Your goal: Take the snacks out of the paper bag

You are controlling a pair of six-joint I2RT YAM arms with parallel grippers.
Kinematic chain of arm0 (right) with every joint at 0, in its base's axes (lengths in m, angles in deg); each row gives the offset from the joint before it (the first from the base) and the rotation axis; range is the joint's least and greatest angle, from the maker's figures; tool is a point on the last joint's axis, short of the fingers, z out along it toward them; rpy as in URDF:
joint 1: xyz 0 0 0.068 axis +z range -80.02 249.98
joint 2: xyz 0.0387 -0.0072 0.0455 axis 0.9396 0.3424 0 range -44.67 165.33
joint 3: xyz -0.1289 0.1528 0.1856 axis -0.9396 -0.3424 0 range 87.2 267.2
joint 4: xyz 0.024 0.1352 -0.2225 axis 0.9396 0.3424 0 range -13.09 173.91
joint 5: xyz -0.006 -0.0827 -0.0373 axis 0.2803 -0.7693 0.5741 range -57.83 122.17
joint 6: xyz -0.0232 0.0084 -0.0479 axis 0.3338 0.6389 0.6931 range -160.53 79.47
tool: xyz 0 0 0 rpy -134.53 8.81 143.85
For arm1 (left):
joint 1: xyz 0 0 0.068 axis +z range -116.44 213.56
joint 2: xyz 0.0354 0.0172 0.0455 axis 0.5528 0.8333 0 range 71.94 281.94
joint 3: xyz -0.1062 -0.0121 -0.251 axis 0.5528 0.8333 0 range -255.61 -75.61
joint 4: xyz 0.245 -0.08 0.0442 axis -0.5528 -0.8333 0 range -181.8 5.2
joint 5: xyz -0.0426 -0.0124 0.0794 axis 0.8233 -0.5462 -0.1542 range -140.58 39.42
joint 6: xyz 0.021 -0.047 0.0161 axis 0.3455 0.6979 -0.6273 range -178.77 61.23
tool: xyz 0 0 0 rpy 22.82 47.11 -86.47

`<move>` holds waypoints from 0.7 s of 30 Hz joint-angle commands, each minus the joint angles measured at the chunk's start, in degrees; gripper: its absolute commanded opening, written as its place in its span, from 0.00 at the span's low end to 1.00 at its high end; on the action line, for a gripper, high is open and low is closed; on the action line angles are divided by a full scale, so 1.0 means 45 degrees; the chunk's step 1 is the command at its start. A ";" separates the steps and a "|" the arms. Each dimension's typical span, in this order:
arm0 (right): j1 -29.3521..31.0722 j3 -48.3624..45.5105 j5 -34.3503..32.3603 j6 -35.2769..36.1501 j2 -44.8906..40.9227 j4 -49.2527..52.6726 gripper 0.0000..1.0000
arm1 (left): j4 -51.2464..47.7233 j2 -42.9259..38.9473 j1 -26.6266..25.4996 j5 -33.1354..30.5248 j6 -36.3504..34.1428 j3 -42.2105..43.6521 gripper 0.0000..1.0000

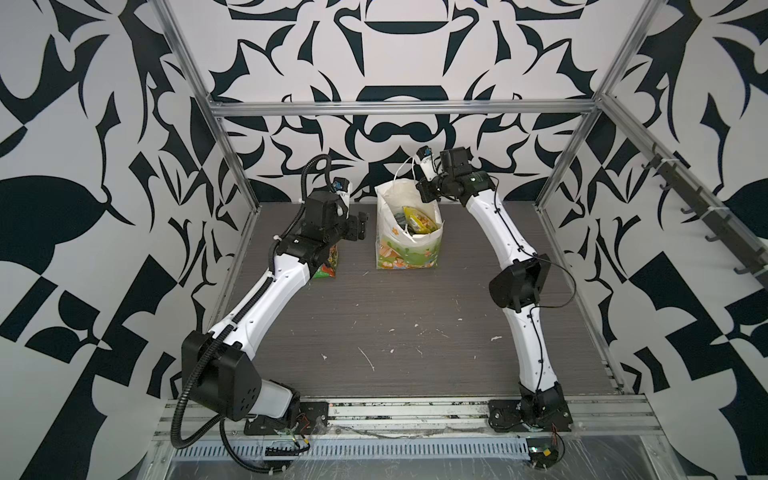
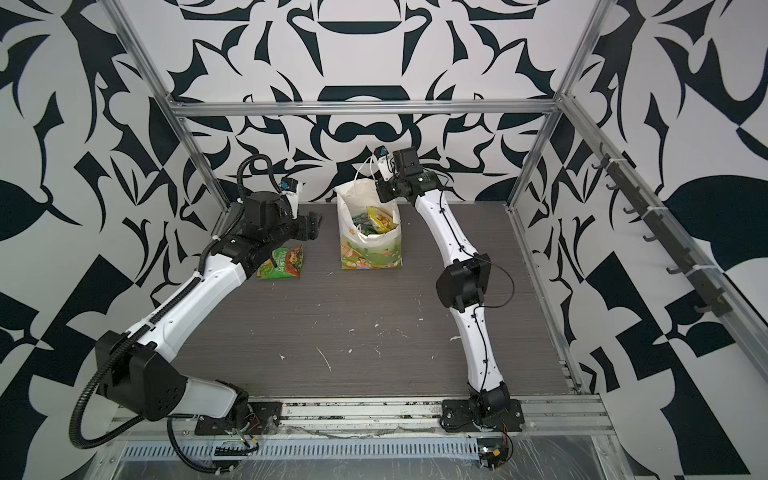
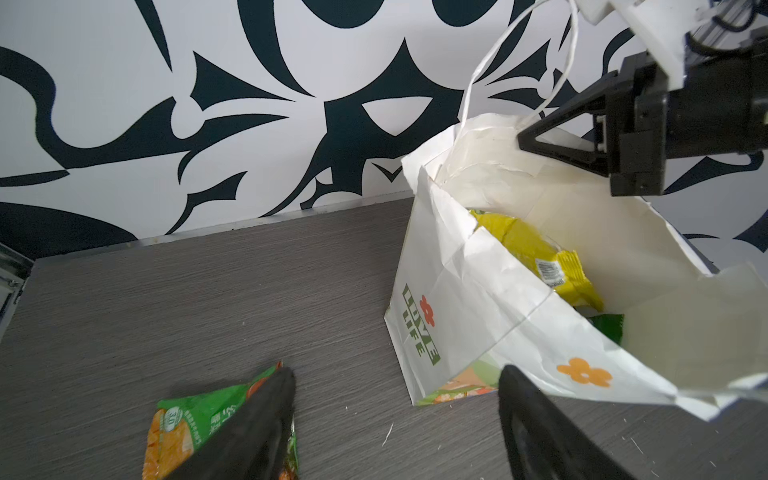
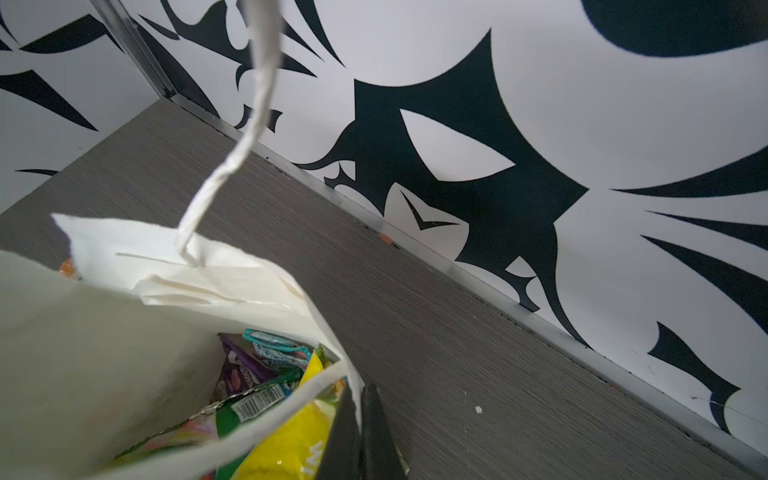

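**Right pincer** (image 3: pixel 524 140): closed. Its tips meet on the far rim of the bag (image 1: pixel 405 253), beside the root of a cord handle (image 3: pixel 478 70). The right wrist view shows the paper edge running in between the fingers, so the pincer appears to pinch the rim and hold the mouth open. It is committed to the bag and not free to pick.

**Left pincer** (image 1: pixel 360 226): open and empty, jaws wide. It hangs just beside the bag, clear of the paper, facing the narrow side marked "LOVE LIFE". One green packet (image 2: pixel 282 266) lies flat on the tabletop (image 1: pixel 374 324) below this arm, apart from the bag.

**Bag:** upright near the far edge of the tabletop, mouth up. The snacks (image 1: pixel 417 220) lie inside, below the rim.
- The topmost is a yellow packet (image 3: pixel 536 257). Its long axis runs slantwise across the bag, from the corner nearer the left pincer towards the opposite wall.
- Green, purple and teal packets lie under and beside it.

**Governing relation:** the snacks lie to the right of the left pincer, behind the narrow paper wall.
- A straight sideways approach would probably meet paper.
- The likely approach is over the rim and down into the mouth, with the jaws set across the yellow packet's short axis.
- The left pincer is the nearer free one.
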 commanded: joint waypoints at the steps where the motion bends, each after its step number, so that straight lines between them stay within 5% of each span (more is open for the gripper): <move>1: 0.0007 -0.0405 0.0259 0.0170 -0.1535 -0.0547 0.00 | -0.0159 0.0030 -0.0021 0.0070 -0.0151 -0.0243 0.80; 9: 0.0078 -0.3722 0.1246 0.0140 -0.4020 -0.1690 0.00 | 0.0268 -0.0619 -0.0049 0.0591 -0.0625 0.0424 0.76; 21: 0.0754 -1.3427 0.0917 0.0411 -0.9988 -0.6947 0.00 | 0.0308 -0.1604 -0.1211 0.1136 -0.1752 0.1125 0.67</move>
